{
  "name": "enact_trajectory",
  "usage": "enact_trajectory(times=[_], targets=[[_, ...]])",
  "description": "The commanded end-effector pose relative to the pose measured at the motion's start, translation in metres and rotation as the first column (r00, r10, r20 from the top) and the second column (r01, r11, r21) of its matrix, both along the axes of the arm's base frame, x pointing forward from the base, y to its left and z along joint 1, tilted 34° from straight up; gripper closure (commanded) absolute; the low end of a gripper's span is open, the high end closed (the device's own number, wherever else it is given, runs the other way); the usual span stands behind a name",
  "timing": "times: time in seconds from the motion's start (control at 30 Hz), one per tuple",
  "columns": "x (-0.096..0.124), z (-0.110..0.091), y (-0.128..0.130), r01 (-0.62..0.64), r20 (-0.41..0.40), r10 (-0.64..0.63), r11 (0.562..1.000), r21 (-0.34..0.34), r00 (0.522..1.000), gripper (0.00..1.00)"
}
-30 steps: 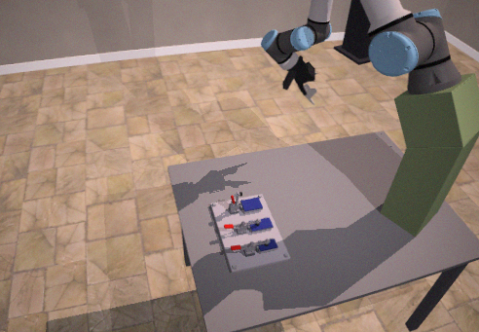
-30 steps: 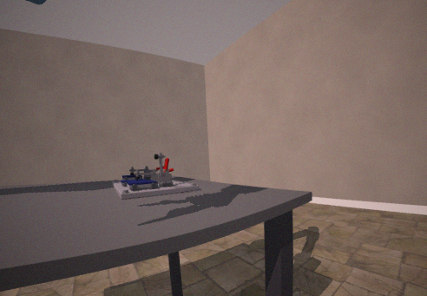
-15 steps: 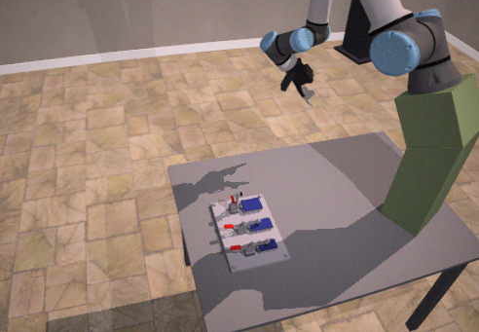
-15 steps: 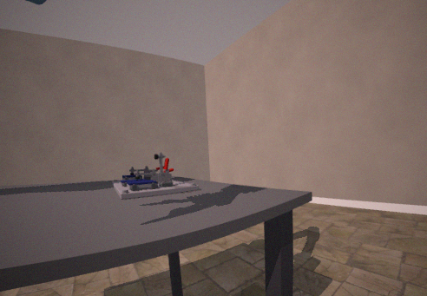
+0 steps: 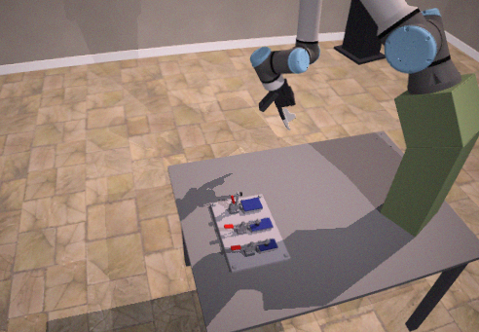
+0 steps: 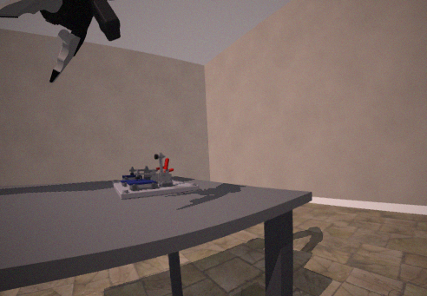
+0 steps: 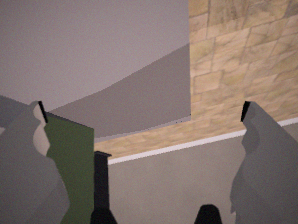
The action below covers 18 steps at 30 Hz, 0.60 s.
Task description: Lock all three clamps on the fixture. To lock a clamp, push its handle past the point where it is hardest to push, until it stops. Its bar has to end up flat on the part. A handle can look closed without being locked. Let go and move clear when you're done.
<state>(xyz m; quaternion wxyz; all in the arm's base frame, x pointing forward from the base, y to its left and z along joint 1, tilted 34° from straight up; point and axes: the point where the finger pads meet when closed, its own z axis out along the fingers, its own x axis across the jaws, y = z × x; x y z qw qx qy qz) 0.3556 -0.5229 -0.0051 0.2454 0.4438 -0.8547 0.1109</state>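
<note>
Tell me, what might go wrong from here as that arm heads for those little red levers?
1. The open gripper hangs high, off the table, so a long descent could land off target on the small fixture.
2. The three red handles sit close together; pushing the upright one might bump the middle one.
3. The two handles that lie low, like the nearest, may look closed yet be unlocked and get skipped.

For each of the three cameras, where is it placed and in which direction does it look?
Top: high up, looking down at the table, fixture, arm and open gripper.
Exterior: low beside the table, facing a room corner; fixture mid-frame, gripper top left.
Wrist: on the gripper, looking between both fingers at table edge, floor, green pedestal.
Shared: top and exterior both show the fixture; wrist does not.
</note>
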Motion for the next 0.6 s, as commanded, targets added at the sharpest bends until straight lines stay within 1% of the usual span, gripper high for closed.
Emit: enact_trajectory(times=[0.0, 0.07, 0.1, 0.17, 0.2, 0.27, 0.33, 0.4, 0.47, 0.57], targets=[[0.094, -0.034, 0.019, -0.133, 0.065, 0.136, 0.99, -0.048, 0.989, 0.0], [0.121, -0.043, 0.035, -0.2, 0.097, 0.206, 0.978, -0.068, 0.974, 0.0], [0.134, -0.048, 0.039, -0.2, 0.097, 0.206, 0.978, -0.068, 0.974, 0.0], [0.16, -0.057, 0.057, -0.262, 0.127, 0.271, 0.961, -0.087, 0.954, 0.0], [0.174, -0.062, 0.062, -0.262, 0.127, 0.271, 0.961, -0.087, 0.954, 0.0], [0.174, -0.062, 0.062, -0.262, 0.127, 0.271, 0.961, -0.087, 0.954, 0.0], [0.21, -0.076, 0.087, -0.317, 0.154, 0.33, 0.943, -0.105, 0.931, 0.0], [0.238, -0.087, 0.11, -0.364, 0.176, 0.381, 0.924, -0.121, 0.908, 0.0], [0.26, -0.095, 0.13, -0.401, 0.194, 0.421, 0.906, -0.134, 0.886, 0.0], [0.281, -0.104, 0.153, -0.44, 0.212, 0.463, 0.886, -0.149, 0.861, 0.0]])
